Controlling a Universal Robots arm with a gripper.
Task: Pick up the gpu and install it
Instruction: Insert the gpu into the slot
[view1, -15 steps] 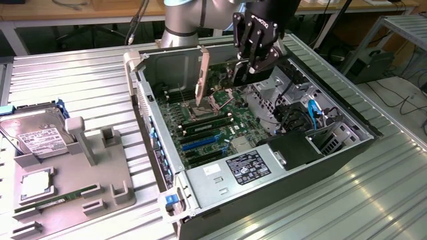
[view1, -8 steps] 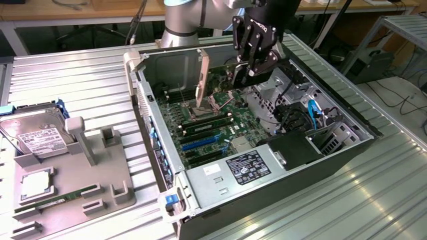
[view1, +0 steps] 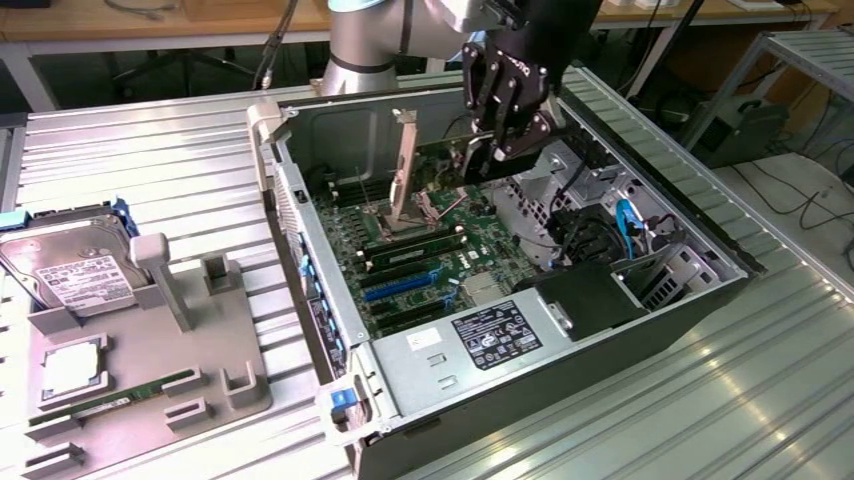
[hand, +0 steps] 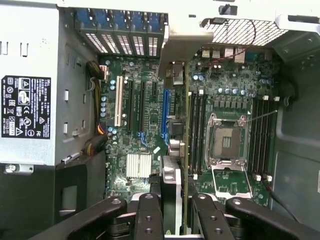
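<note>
Ribbed bench (view1: 134, 150), opened computer case (view1: 561, 390), gpu (hand: 172, 170) over motherboard (hand: 145, 125).
Your gripper (view1: 491, 162) clamps the gpu edge-down, bracket (hand: 176, 47) toward the rear wall (hand: 125, 35), to line up with the slots (hand: 164, 112).

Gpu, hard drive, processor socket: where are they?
gpu (hand: 180, 40), wrist view, on its metal bracket end.
hard drive (view1: 74, 277), exterior view, on its white label.
processor socket (hand: 226, 141), wrist view, on its bare middle.

An open computer case (view1: 534, 400) lies on a ribbed metal table (view1: 134, 140), with a hard drive (view1: 74, 272) in a grey fixture (view1: 200, 340) beside it.
</note>
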